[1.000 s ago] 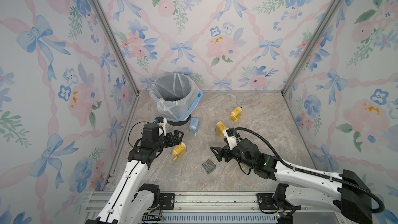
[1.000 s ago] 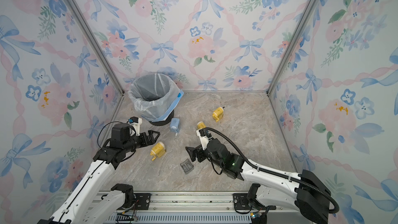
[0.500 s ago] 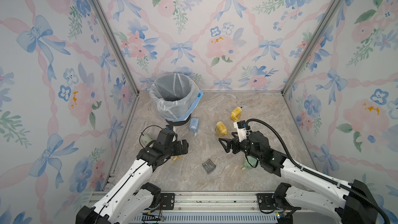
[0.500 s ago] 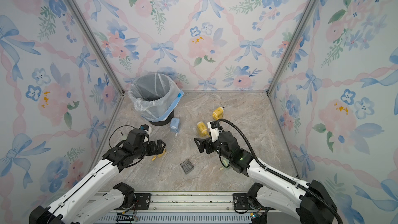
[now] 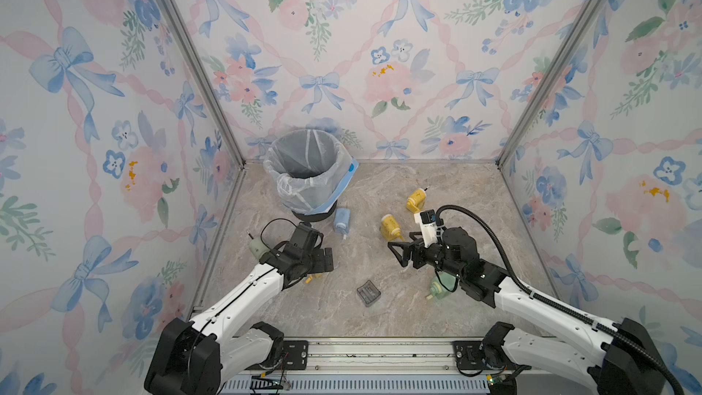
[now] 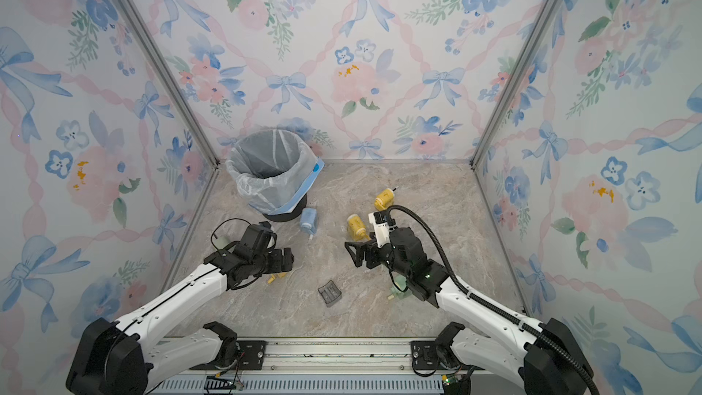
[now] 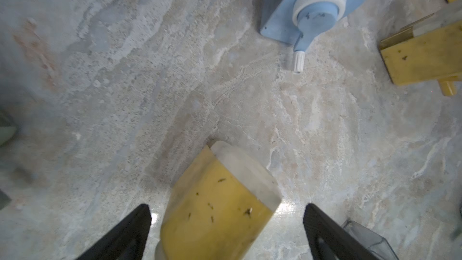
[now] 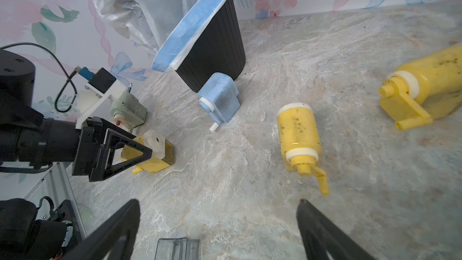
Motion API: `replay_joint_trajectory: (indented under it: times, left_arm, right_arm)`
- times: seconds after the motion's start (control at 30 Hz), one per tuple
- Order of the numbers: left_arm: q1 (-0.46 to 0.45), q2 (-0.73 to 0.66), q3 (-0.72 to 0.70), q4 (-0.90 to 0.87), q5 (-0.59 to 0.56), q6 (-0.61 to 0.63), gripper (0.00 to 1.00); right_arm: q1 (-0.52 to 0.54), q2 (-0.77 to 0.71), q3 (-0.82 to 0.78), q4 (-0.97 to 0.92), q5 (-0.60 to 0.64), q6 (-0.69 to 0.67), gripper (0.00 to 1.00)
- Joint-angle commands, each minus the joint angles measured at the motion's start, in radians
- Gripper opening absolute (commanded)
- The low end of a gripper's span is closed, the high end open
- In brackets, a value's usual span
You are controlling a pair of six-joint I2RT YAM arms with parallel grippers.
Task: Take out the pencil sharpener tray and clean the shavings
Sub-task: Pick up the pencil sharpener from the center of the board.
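Spread wide, the left end effector straddles a yellow sharpener; the right end effector, also wide, holds nothing. The clear tray lies near, the lined bin far left.

Three walls were papered with blue bows, pink ribbons and flowers. Their corners were edged by metal posts. A beige marbled surface was evenly lit, and its near edge was bounded by a rail.
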Motion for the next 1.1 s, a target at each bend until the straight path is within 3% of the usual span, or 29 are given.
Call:
replay_joint_trajectory:
  times: [0.0,0.3,0.6,1.07]
  left_arm:
    - [-0.003,0.033,0.005,0.02,0.048,0.029,0.98]
    - [-0.005,0.095,0.017,0.022,0.124,0.032,0.96]
    - [-0.011,0.107,0.02,0.024,0.147,0.04,0.88]
    - [-0.143,0.145,0.033,0.058,-0.098,0.069,0.73]
  right_arm:
    - [-0.021,-0.015,0.023,-0.011,-0.023,0.009,0.97]
    - [-0.036,0.001,0.043,-0.017,-0.032,0.01,0.97]
    - [-0.036,0.019,0.049,-0.01,-0.032,0.02,0.97]
    - [-0.037,0.019,0.058,-0.018,-0.029,0.026,0.97]
